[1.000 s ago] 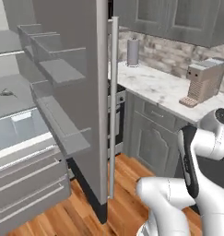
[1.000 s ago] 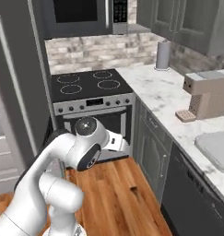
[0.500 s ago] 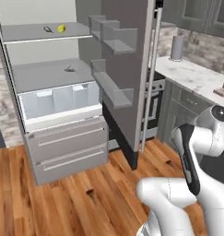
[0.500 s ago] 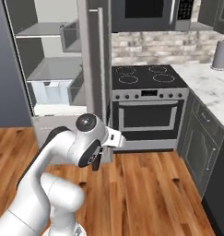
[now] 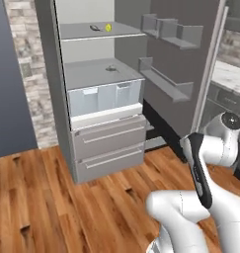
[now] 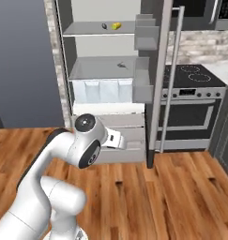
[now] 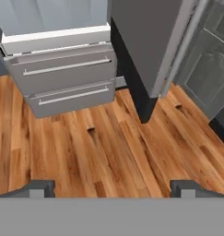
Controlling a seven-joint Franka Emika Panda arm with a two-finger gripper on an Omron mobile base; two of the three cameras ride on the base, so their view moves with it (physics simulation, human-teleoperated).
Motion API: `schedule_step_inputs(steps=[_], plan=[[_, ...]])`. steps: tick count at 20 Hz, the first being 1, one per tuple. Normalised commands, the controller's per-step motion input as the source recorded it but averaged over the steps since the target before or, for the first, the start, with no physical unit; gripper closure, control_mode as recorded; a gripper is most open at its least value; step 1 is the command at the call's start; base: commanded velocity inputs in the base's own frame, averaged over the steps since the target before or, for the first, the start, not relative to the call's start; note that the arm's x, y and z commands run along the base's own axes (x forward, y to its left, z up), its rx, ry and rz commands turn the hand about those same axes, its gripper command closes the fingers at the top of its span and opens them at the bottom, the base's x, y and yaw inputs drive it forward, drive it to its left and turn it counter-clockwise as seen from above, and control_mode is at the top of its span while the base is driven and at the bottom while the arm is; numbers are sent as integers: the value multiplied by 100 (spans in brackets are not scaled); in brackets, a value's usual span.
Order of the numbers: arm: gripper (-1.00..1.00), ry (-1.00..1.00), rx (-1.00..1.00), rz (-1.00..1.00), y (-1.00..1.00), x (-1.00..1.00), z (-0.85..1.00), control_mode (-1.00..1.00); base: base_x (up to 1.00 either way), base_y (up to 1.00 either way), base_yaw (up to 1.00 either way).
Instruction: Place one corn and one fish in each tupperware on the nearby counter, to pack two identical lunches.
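Note:
A yellow corn [image 5: 108, 27] lies on the top shelf of the open fridge, with a small dark fish [image 5: 95, 28] just left of it. The right base view shows the same corn [image 6: 117, 26] and fish [image 6: 104, 26]. Another small dark thing [image 6: 121, 65], maybe a fish, lies on the shelf below, above the clear drawers. A strip of the white counter [image 5: 231, 76] shows at the far right, and the tupperware is out of view. My gripper [image 7: 112, 186] is open and empty, its fingertips [image 7: 39, 186] wide apart, pointing down at the wood floor in front of the fridge drawers.
The fridge door [image 5: 183, 59] stands swung open to the right, with shelves on its inside. Two grey pull-out drawers [image 7: 67, 69] form the fridge's bottom. A stove [image 6: 195, 77] stands right of the door. Bare wood floor [image 5: 67, 197] stretches in front of the fridge.
The whole view has swung to the left as the base turned. The fridge now sits in the middle, and the counter and stove have slid to the right edge. The gripper stays open.

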Motion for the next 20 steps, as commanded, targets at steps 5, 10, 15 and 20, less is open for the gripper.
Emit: schedule_step_inputs(steps=[5,10,15,20], plan=[[-100,0,0,0,0,0,0,100,93,54,6],[-100,0,0,0,0,0,0,100,100,-23,-3],[-100,0,0,0,0,0,0,100,100,-29,0],[-100,0,0,0,0,0,0,100,100,4,8]])
